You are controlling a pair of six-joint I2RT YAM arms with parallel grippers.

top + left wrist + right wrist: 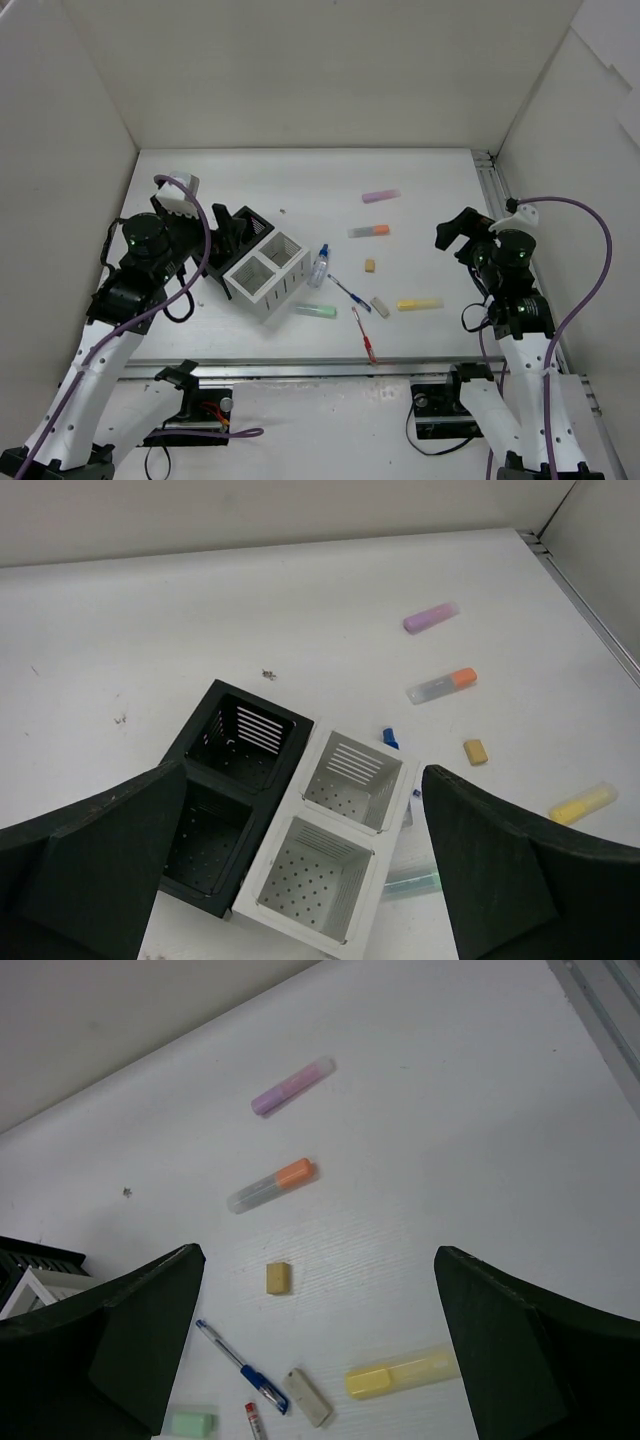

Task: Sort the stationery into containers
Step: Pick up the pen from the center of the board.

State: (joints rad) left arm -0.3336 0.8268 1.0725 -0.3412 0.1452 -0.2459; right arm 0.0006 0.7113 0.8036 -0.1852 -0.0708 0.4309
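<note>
White table [300,180]. White slatted two-compartment plastic box [288,292] left of centre, touching black compartmented box [258,226] at its upper left (both empty). Left gripper [300,880] wide, holding nothing; right gripper [320,1350] same. Pink highlighter [380,196], thin blue pen [350,294], beige eraser [370,265] loose centre-right.

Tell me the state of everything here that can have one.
Left gripper, open, empty.
Right gripper, open, empty.
White box, upright, both compartments empty.
Black box, upright, visible compartments empty.
Bottle, blue cap on.
Pink highlighter, lying flat.
Orange highlighter, lying flat.
Yellow highlighter, lying flat.
</note>
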